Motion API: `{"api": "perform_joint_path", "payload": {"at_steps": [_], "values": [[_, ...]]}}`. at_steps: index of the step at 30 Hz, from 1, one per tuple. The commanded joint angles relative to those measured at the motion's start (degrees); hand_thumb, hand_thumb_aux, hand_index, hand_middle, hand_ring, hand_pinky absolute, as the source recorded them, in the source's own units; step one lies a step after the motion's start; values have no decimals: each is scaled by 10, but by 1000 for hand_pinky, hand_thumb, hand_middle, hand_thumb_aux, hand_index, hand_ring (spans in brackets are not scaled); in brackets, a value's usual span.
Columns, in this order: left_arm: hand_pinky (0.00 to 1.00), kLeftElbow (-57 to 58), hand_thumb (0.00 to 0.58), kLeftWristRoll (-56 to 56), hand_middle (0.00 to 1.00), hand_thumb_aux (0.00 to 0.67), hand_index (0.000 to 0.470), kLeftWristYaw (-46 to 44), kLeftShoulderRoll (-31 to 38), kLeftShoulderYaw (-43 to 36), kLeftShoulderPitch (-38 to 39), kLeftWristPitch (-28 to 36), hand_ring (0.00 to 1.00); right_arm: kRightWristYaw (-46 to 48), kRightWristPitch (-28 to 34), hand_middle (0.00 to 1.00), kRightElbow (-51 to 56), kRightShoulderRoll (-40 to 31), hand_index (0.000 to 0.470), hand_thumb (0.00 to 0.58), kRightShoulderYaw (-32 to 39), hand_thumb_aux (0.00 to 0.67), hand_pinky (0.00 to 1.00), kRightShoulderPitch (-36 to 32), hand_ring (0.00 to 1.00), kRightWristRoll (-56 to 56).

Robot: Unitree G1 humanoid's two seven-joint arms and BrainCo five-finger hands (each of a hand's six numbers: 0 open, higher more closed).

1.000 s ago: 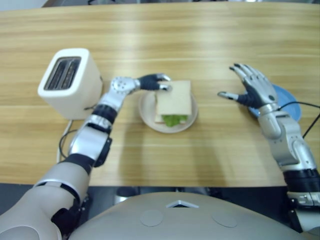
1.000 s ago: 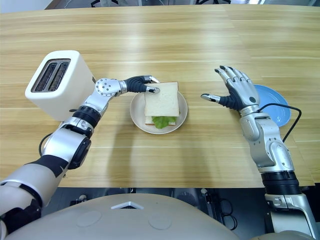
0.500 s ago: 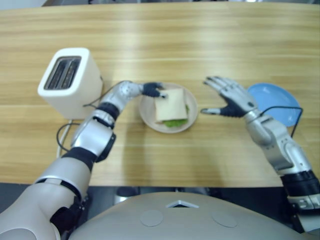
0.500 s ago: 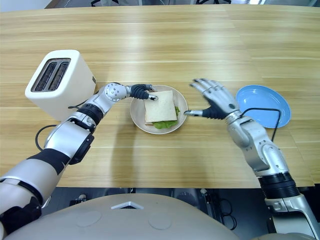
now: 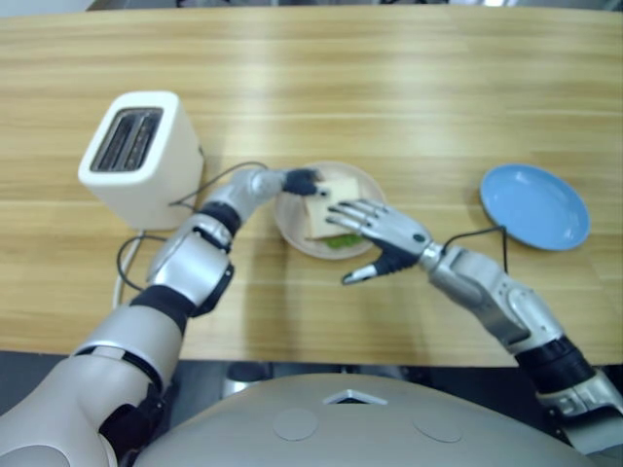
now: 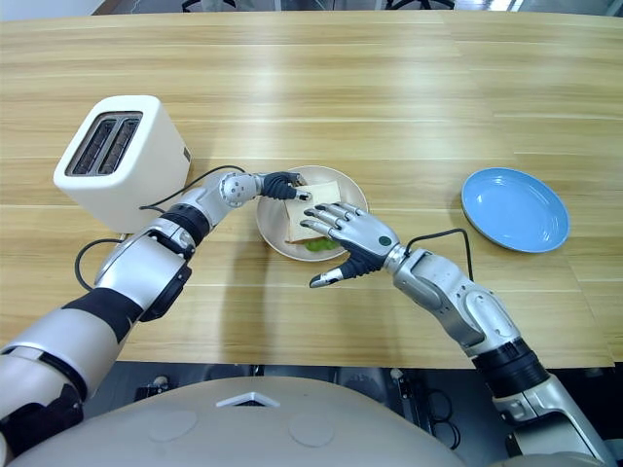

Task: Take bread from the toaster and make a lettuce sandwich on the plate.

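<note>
Right hand [image 6: 348, 233] swung in from the right, now spread over the bread [image 6: 322, 192] on the mid-frame plate [image 6: 268, 233], probably to press it while left hand [image 6: 284, 185] pinches a corner steady.

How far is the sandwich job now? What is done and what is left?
Done: the toaster slots look empty, and the top slice lies over lettuce on the plate. In hand: the left hand pinches that slice's corner; the right hand, open, is spread over the sandwich. Left: probably only to settle the slice and let go.
</note>
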Motion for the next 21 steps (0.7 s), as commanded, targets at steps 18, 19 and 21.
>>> {"api": "perform_joint_path", "payload": {"at_steps": [18,19,21], "values": [[1000,17,580,24,1000,670,460,15,5,-14,7,1,1000,-19,-40,0,257,50,0,0,140,0,0,-92,0,-87],[1000,15,580,33,1000,670,460,38,8,-20,3,-2,1000,-18,-40,0,258,51,0,0,143,0,0,-91,0,-89],[0,5,508,70,0,434,298,127,16,-44,-15,-6,0,-18,-40,0,261,52,0,0,147,0,0,-89,0,-91]]}}
